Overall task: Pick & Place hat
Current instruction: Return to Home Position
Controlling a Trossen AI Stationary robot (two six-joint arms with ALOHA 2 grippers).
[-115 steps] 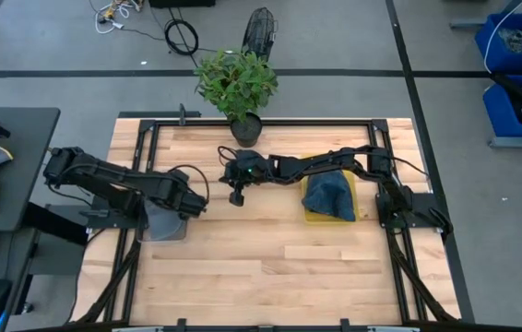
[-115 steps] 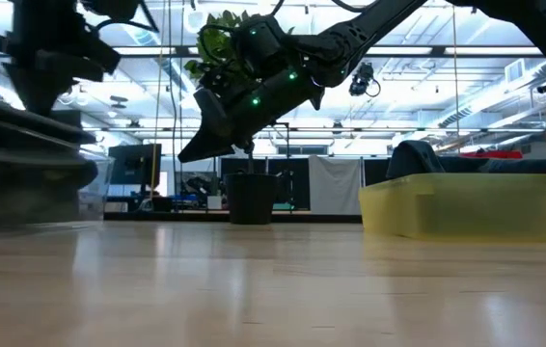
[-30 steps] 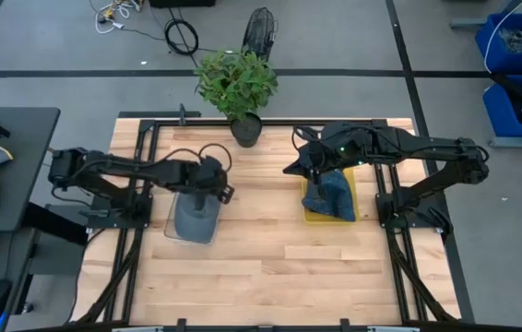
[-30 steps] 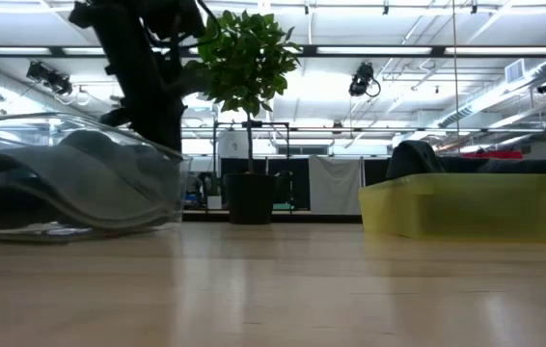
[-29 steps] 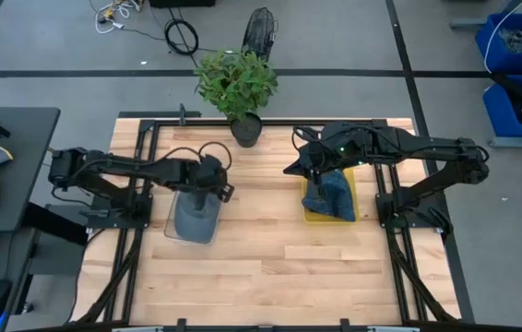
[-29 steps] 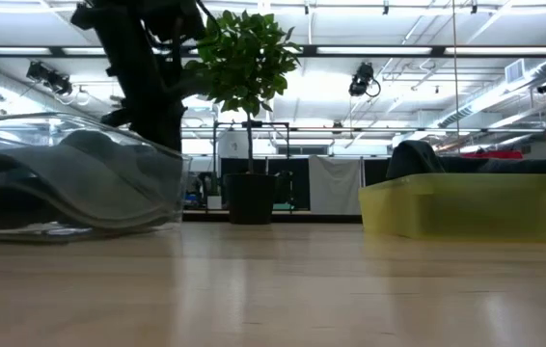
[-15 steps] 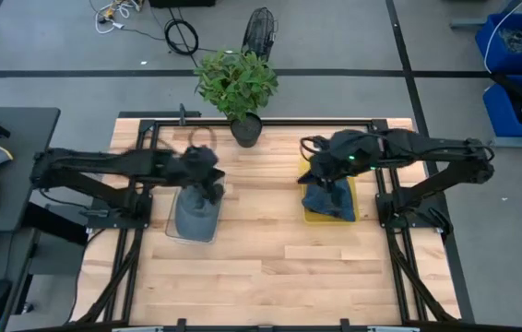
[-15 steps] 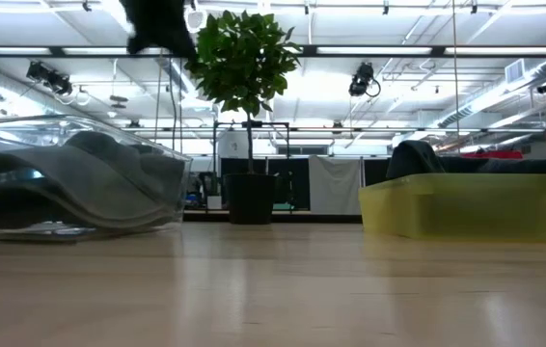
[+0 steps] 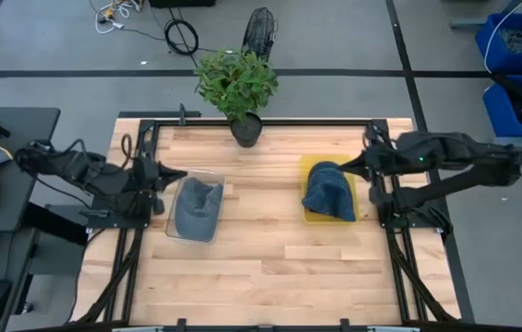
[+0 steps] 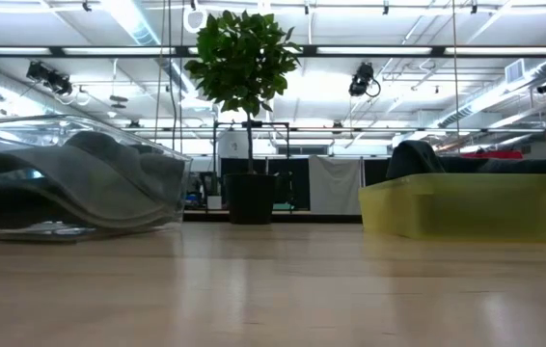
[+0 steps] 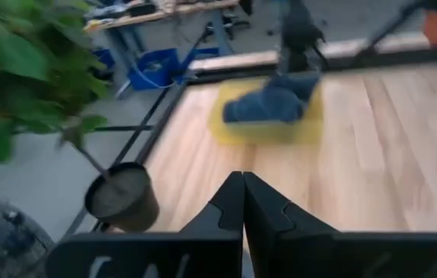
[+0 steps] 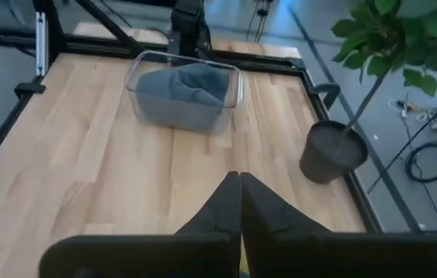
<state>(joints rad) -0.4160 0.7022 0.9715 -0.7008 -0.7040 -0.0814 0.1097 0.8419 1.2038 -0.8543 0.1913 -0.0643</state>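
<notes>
Just beside left tool (image 9: 162, 175), clenched & empty, gray cap (image 9: 196, 205) lies in transparent bin (image 9: 171, 210); near right tool (image 9: 350, 166), also clenched, blue cap (image 9: 327, 192) sits in yellow bin (image 9: 314, 159); both bins on tabletop (image 9: 270, 263), well apart.

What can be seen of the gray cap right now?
The gray cap is soft, matte grey fabric, slumped and folded rather than holding its shape. It lies inside the transparent bin, filling most of it, on the left side of the wooden table. The low view shows its folds stacked on the bin floor. Only the bin touches it.
</notes>
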